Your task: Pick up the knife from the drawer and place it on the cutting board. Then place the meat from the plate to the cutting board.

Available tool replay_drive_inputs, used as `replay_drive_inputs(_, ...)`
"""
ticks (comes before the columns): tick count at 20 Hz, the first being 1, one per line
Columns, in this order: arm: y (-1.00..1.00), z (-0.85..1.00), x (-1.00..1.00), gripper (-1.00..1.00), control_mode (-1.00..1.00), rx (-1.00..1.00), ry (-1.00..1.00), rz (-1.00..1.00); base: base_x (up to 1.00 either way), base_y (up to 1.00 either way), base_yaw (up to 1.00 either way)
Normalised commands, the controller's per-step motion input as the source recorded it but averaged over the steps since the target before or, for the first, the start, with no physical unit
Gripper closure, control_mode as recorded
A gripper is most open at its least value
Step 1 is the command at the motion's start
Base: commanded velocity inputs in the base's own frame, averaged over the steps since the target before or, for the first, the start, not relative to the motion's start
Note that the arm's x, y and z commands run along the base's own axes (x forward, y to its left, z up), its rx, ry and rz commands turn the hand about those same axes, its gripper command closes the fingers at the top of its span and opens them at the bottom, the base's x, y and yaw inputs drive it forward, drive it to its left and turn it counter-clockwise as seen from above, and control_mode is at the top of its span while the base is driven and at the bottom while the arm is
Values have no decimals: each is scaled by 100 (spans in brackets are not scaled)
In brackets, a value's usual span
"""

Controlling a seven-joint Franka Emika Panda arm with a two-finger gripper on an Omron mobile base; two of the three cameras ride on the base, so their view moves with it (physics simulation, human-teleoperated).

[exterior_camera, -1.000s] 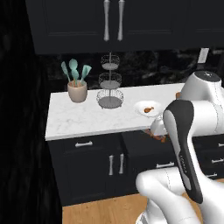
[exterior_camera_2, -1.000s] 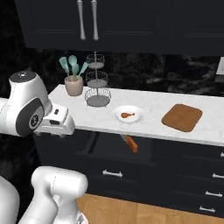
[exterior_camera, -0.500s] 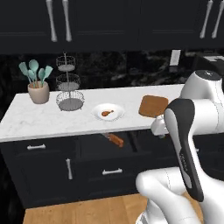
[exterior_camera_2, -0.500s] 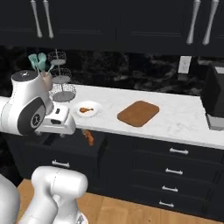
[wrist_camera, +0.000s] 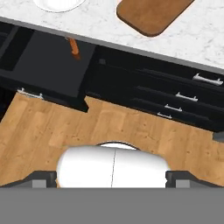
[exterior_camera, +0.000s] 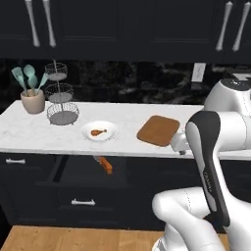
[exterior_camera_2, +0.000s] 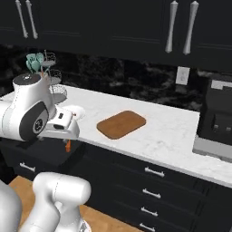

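Two steps lie ahead of us, and neither has begun: the knife [exterior_camera: 104,164] lies in the open drawer [exterior_camera: 78,186], its orange-brown handle showing just under the bench [exterior_camera: 29,135] edge, and the meat [exterior_camera: 98,131] sits on the white plate [exterior_camera: 112,129]. The cutting board [exterior_camera: 158,130] lies bare on the bench, to the right of the plate and apart from it. Far left on the bench stand a wire-mesh stand [exterior_camera: 60,97] and a pot of teal spatulas [exterior_camera: 32,94].

We judge that we are in the approach to the first pick. In the hand view the knife [wrist_camera: 73,47] lies at the far edge of the drawer [wrist_camera: 48,65], well apart from us, with the board [wrist_camera: 152,15] up to the right. The hand [exterior_camera: 178,143] hangs at the bench edge near the board; whether its fingers are spread or pressed together we cannot tell, and nothing shows between them.

The next move, as we judge it, calls for swinging the hand left and down into the drawer, fingers spread across the handle, keeping clear of the bench overhang above.
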Motion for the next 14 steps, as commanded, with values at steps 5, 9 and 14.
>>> replay_drive_inputs(5,0,0,0,-100,100,0,0,0,25,-62,52)
replay_drive_inputs(9,0,0,0,-100,100,0,0,0,38,-18,42)
replay_drive_inputs(14,0,0,0,-100,100,0,0,0,48,-12,28)
